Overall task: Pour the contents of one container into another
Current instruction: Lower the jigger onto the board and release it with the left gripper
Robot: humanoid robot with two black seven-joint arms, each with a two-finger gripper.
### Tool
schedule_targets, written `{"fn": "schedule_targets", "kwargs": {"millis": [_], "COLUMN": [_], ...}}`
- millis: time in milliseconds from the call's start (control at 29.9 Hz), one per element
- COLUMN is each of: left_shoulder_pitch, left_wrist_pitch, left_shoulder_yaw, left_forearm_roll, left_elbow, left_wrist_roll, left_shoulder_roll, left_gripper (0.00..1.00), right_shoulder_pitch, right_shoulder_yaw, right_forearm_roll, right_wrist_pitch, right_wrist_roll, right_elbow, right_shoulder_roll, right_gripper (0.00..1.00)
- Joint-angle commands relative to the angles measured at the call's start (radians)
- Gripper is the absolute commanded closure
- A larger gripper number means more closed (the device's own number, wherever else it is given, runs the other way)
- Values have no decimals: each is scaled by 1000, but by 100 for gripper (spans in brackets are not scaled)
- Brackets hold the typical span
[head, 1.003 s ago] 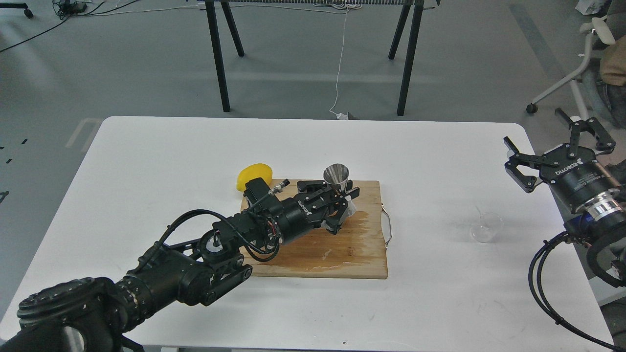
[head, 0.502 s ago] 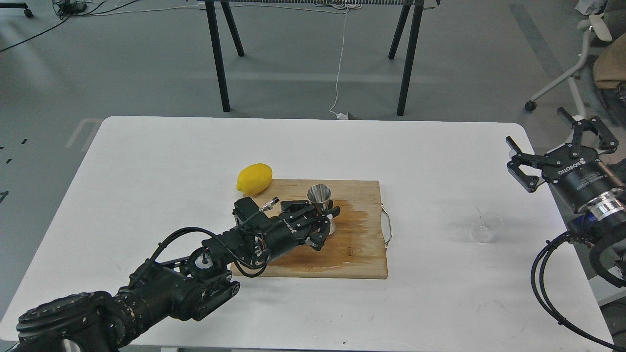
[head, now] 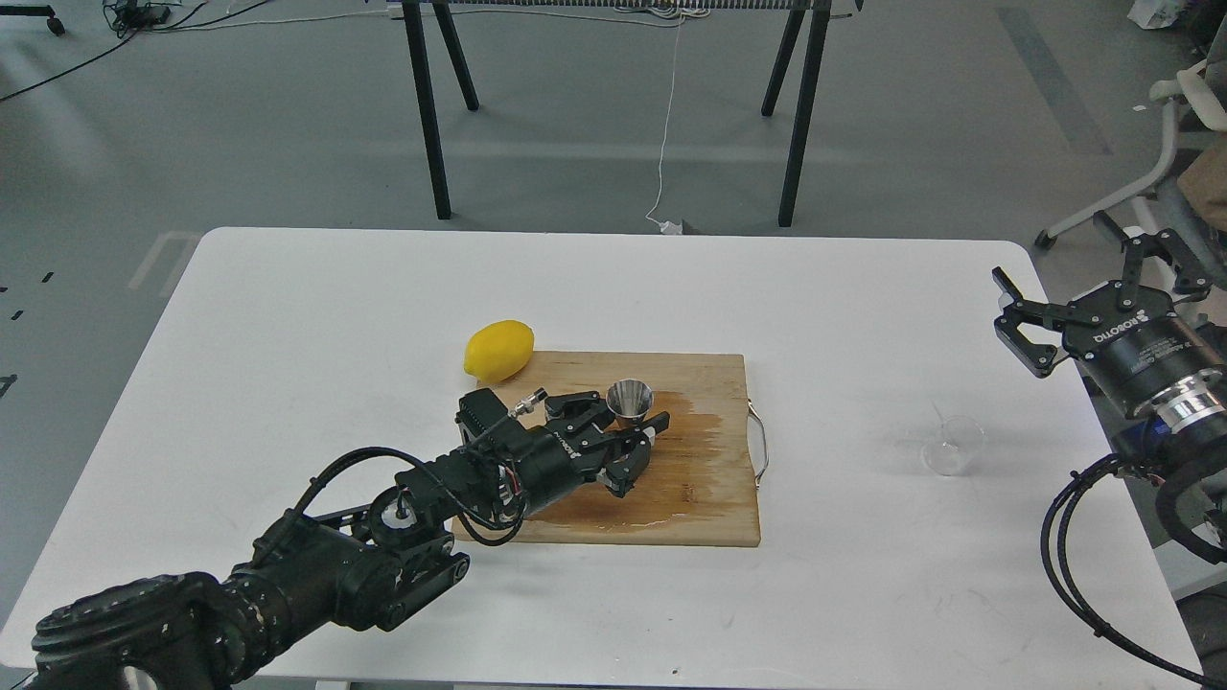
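The steel jigger (head: 630,397) stands upright on the wooden cutting board (head: 705,513), its open cone facing up. My left gripper (head: 623,426) reaches in from the lower left and is open around the jigger's lower part, which its fingers hide. The clear glass cup (head: 953,447) sits upright on the white table, right of the board, and looks empty. My right gripper (head: 1072,266) hovers open above the table's right edge, up and to the right of the cup, holding nothing.
A yellow lemon (head: 498,348) lies on the table (head: 316,316) at the board's far left corner. A wet patch (head: 695,436) darkens the board's right half. A metal handle (head: 763,446) sticks out from the board's right side. Black table legs stand on the floor beyond.
My left gripper has come down and back toward the left with the jigger, from raised over the board to resting on it. The right gripper has barely moved.
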Motion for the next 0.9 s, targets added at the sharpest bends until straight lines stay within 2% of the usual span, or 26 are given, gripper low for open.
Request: {"fn": "schedule_targets", "kwargs": {"millis": [0, 67, 167, 301, 602, 869], "left_shoulder_pitch": [0, 3, 8, 35, 49, 52], "left_wrist_pitch": [0, 0, 0, 0, 0, 0], "left_shoulder_yaw": [0, 0, 0, 0, -8, -14], "left_forearm_roll": [0, 0, -2, -2, -2, -5], "left_elbow": [-2, -2, -5, -5, -8, -14], "left_wrist_roll": [0, 0, 0, 0, 0, 0], "left_shoulder_roll": [0, 0, 0, 0, 3, 54], "left_gripper": [50, 43, 20, 13, 12, 12], "right_shoulder_pitch": [0, 0, 0, -3, -5, -5], "right_shoulder_yaw": [0, 0, 0, 0, 0, 0], "right_forearm_roll": [0, 0, 0, 0, 2, 2], "right_wrist_pitch": [0, 0, 0, 0, 0, 0], "right_wrist_roll": [0, 0, 0, 0, 0, 0], "right_elbow": [3, 3, 3, 3, 5, 6], "right_shoulder_roll": [0, 0, 0, 0, 2, 2], "right_gripper": [2, 2, 2, 2, 2, 2]}}
